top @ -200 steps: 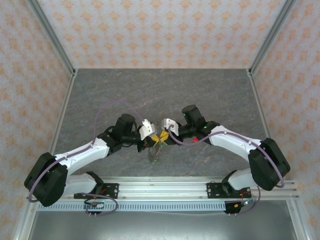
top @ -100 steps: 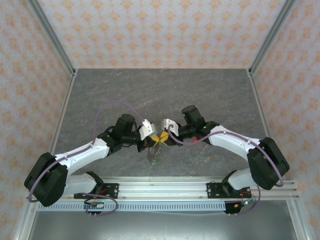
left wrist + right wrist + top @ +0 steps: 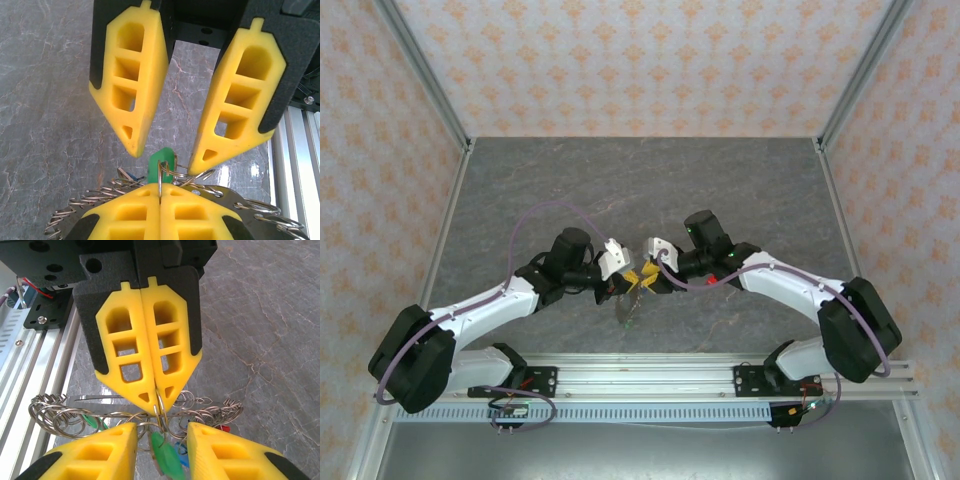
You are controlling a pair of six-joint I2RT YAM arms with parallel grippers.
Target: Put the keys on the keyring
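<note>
Your left gripper is pressed together on a wire loop of the keyring; your right gripper stands spread either side of the green key hanging at that loop. Step judged: threading this key; next, confirm it is seated before withdrawing.

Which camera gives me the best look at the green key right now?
Right wrist: the green key hangs large between the parted jaws of the right gripper. Left wrist catches its top above the left gripper, shut on the keyring. Top external: too small to tell.
</note>
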